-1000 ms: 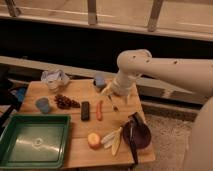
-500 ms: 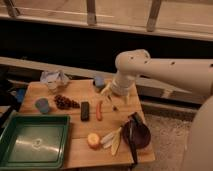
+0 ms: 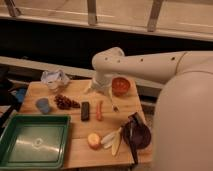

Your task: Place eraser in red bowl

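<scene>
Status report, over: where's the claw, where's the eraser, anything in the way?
Gripper beside bowl, over table. Eraser flat on table, not picked up. Carrot lies between eraser and bowl.

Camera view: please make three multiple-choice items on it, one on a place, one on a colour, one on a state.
1. Where does the eraser lie?
A) in the red bowl
B) on the table, beside the carrot
C) in the tray
2. The tray's colour?
A) green
B) white
C) yellow
3. The eraser is:
A) gripped by the claw
B) lying flat, free
C) standing on end
Answers: B, the carrot lies next to it; A, its rim is green; B, the claw hangs apart from it, beside the red bowl.
</scene>
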You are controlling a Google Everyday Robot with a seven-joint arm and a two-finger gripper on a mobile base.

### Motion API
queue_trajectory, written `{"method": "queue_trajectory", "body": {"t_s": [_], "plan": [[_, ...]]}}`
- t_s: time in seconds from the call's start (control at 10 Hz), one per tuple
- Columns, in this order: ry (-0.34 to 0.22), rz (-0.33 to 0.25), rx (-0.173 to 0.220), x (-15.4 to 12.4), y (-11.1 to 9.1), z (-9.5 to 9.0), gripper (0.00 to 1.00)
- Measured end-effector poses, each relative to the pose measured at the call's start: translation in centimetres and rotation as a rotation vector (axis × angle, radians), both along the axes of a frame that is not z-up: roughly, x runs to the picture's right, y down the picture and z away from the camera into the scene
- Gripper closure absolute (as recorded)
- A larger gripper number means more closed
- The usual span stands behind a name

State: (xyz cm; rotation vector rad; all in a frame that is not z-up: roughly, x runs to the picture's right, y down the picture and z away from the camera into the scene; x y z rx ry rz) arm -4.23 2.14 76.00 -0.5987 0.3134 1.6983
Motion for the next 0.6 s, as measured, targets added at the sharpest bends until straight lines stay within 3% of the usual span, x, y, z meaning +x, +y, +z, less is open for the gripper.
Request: {"method": "queue_trajectory", "body": {"t_s": [0.2,0.6], "plan": [[-0.027,-0.026,0.031,-2.2,-0.6,0.7,0.20],[-0.018,-0.026,0.028,-1.9,-0.5,0.9,0.20]]}}
